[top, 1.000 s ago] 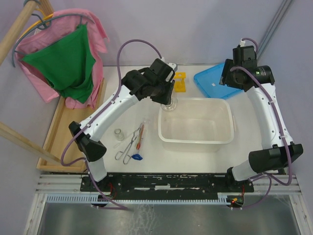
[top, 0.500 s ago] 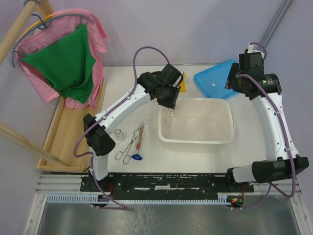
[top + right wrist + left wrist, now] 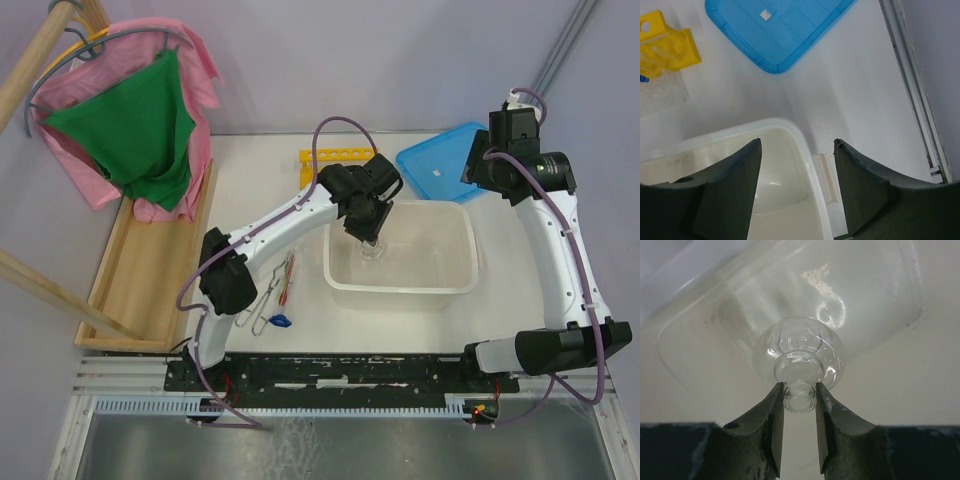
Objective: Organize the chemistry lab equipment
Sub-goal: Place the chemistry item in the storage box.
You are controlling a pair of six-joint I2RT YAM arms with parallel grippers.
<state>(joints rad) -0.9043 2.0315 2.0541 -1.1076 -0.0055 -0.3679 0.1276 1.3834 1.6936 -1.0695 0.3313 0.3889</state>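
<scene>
My left gripper (image 3: 371,238) is shut on the neck of a small round glass flask (image 3: 800,352) and holds it over the inside of the large white tub (image 3: 455,285). In the left wrist view its fingers (image 3: 774,410) clamp the flask's neck from both sides, mouth toward the camera. My right gripper (image 3: 478,172) is open and empty, high above the tub's far right corner (image 3: 807,150). The yellow test-tube rack (image 3: 335,157) stands behind the tub. Metal tongs (image 3: 262,302), a thin red rod (image 3: 288,280) and a small blue piece (image 3: 280,321) lie left of the tub.
The flat blue lid (image 3: 440,160) lies at the back right and also shows in the right wrist view (image 3: 775,30), beside the rack (image 3: 665,45). A wooden tray (image 3: 140,270) with pink and green cloth above it lines the left edge. My left arm's elbow (image 3: 225,282) stands over the table near the tongs.
My left arm has swung right and toward the front, carrying the flask from the tub's far left rim to over its inside, uncovering the rack. My right arm rose slightly, then held.
</scene>
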